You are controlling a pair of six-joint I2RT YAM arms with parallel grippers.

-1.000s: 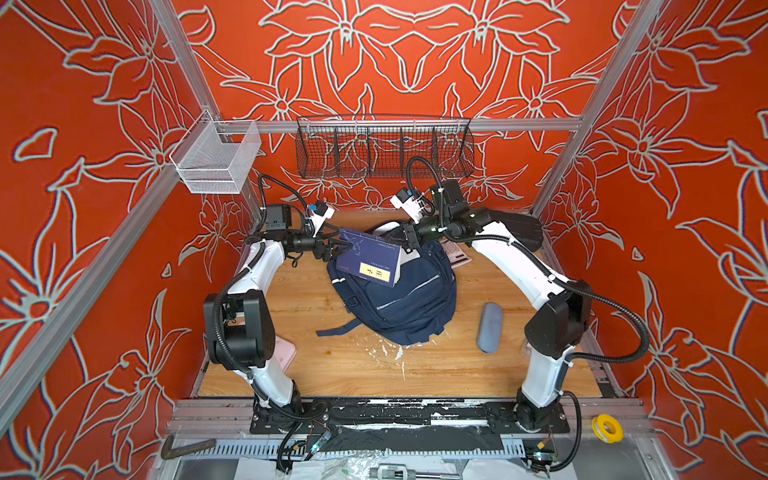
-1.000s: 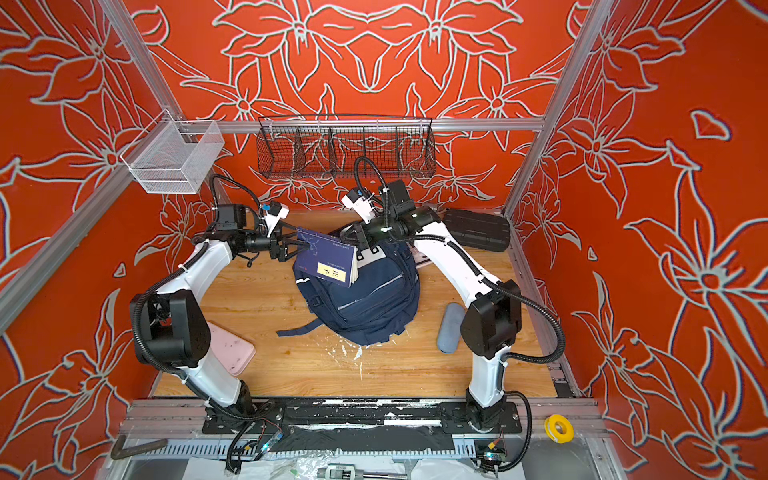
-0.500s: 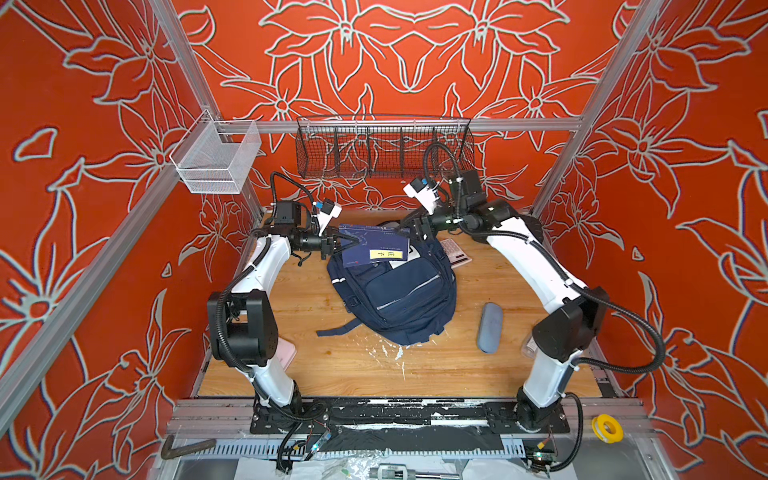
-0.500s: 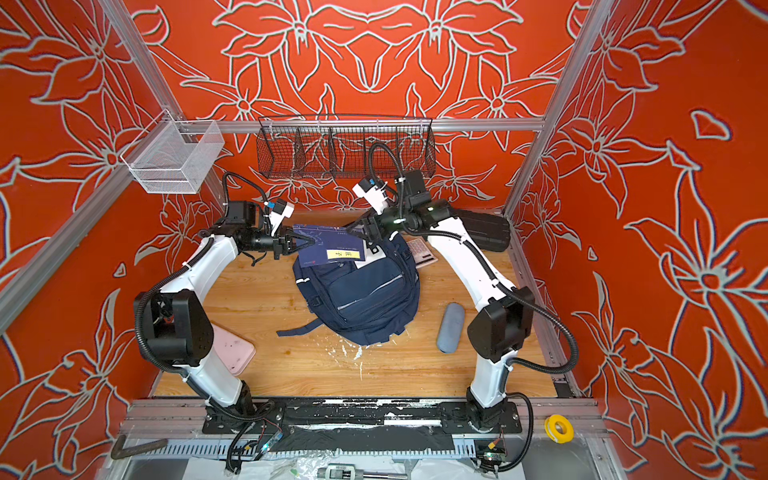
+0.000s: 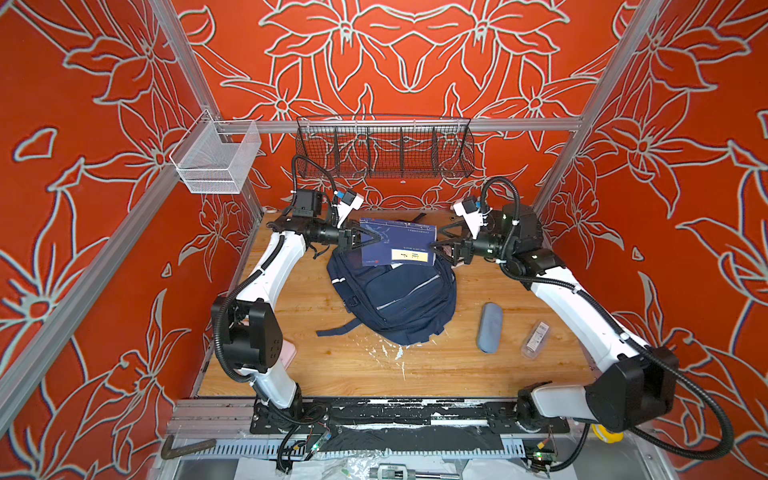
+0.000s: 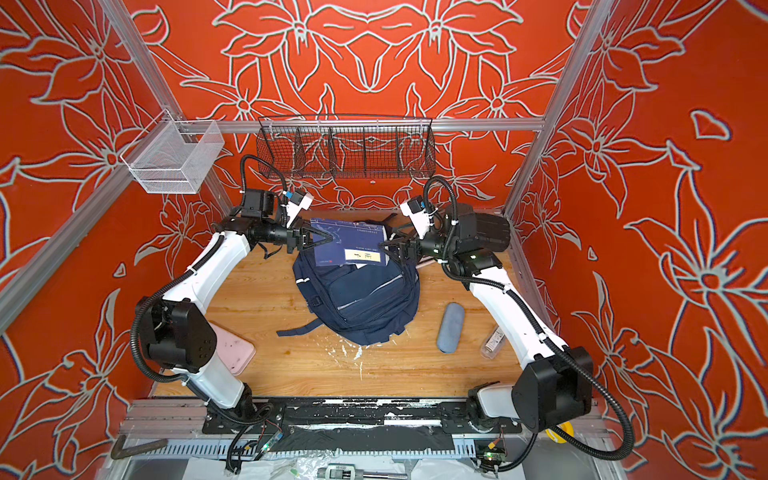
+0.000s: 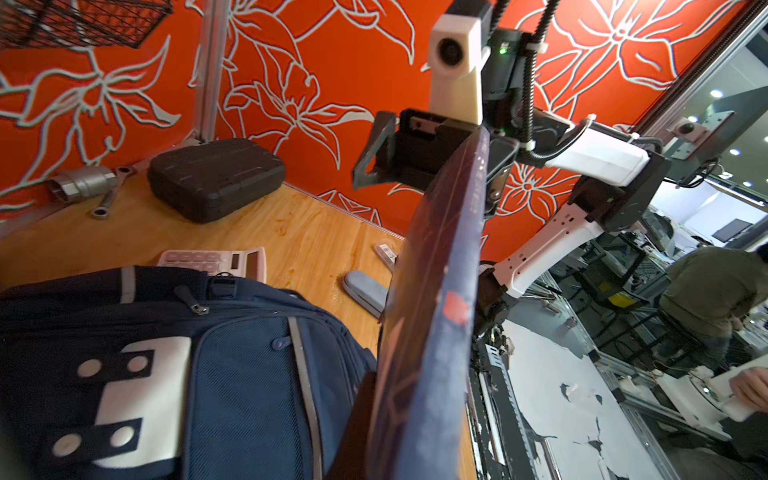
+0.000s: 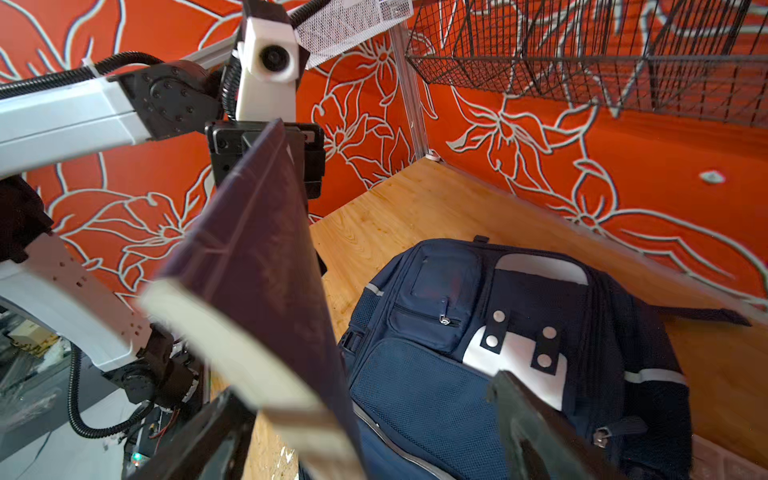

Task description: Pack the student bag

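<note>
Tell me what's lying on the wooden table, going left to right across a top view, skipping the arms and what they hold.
Pink flat item → student bag → grey-blue pouch → small clear tube. Black case at the back left out: it overlaps the tube's place.

Matt cloth student bag (image 5: pixel 399 303), grained wood table (image 5: pixel 332 374) (glossy-covered book (image 5: pixel 395 245))

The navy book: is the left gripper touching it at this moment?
Touching. In a top view the left gripper is shut on the left edge of the navy book, with its jaws closed over the cover.
</note>
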